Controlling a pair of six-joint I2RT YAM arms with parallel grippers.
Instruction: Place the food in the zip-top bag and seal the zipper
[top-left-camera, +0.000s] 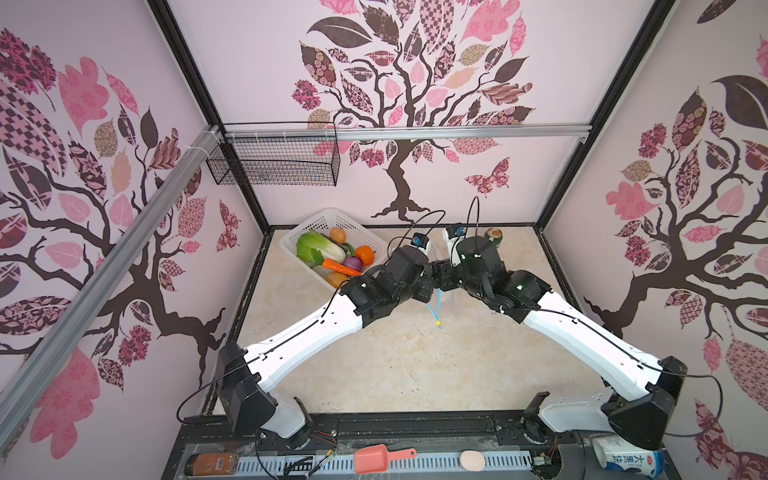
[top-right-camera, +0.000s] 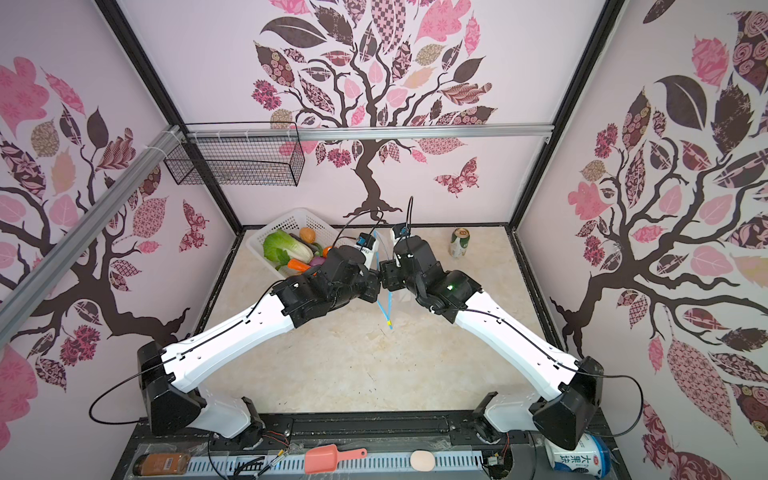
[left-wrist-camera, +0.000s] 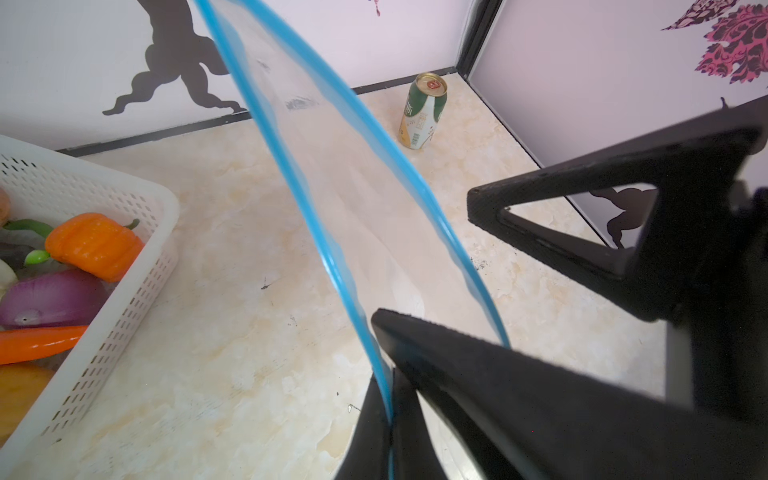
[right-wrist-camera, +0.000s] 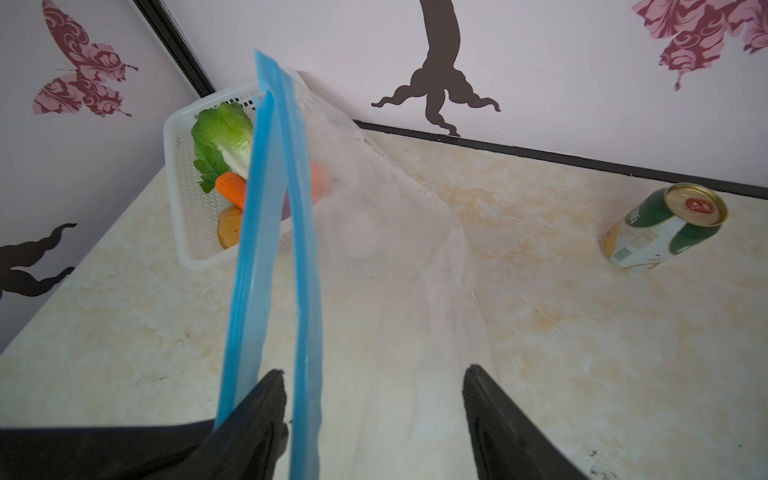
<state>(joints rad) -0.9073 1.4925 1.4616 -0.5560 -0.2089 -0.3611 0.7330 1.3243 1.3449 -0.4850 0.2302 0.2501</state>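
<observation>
Altogether one bag (right-wrist-camera: 386, 266), one basket (right-wrist-camera: 181, 216), one can (right-wrist-camera: 660, 228)

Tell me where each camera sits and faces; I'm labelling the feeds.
Top views: high above the arm bases, looking down at the table; left arm and right arm show.
Left wrist: on the left arm, facing the can; left gripper shut on the zipper shows.
Right wrist: on the right arm, facing the basket; open right gripper shows.
Wrist views share zipper, can, basket.

I see thin clear filmy plastic on the zip-top bag (right-wrist-camera: 374, 232), smooth blue plastic zipper (right-wrist-camera: 305, 249), matt white perforated plastic basket (left-wrist-camera: 137, 266), polished marble-look tabletop (left-wrist-camera: 232, 332), glossy metal drink can (right-wrist-camera: 665, 228).
</observation>
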